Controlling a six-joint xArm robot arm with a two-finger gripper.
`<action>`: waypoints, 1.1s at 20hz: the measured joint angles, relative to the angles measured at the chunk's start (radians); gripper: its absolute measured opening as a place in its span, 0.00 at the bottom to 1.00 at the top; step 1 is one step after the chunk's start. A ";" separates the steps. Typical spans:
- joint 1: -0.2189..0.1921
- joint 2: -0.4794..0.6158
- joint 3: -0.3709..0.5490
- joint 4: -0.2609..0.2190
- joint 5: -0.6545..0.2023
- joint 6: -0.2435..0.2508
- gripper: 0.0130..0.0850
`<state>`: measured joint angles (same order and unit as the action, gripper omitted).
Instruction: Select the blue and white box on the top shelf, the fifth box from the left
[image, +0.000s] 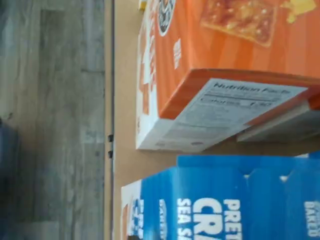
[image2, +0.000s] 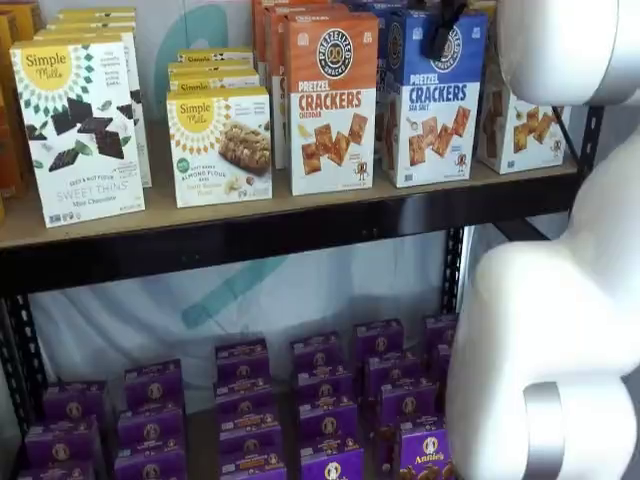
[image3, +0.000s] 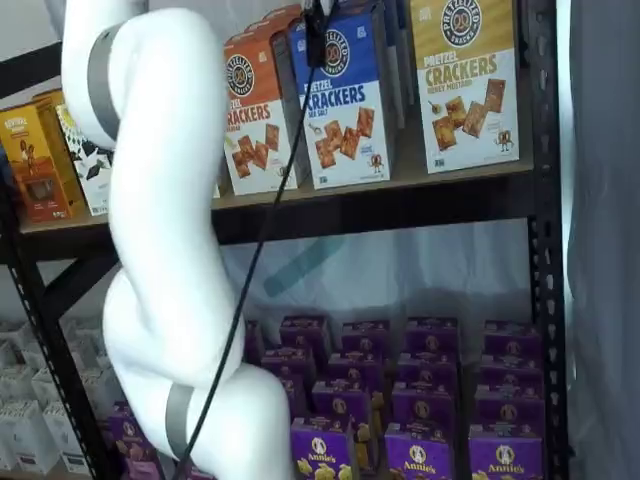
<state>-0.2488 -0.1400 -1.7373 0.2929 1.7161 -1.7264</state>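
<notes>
The sea salt pretzel crackers box (image2: 432, 98) looks light, its thin cardboard crushable; best pinched across its narrow sides near the top. Claw (image2: 443, 30) state: can't tell.

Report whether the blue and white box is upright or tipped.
Upright: in both shelf views the blue and white box stands on its base on the top shelf, front facing out.
</notes>
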 joint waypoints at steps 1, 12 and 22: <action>0.003 0.005 -0.006 -0.008 0.010 0.001 1.00; 0.027 0.054 -0.072 -0.065 0.112 0.012 1.00; 0.027 0.059 -0.079 -0.056 0.120 0.015 0.78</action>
<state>-0.2223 -0.0806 -1.8162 0.2369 1.8363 -1.7113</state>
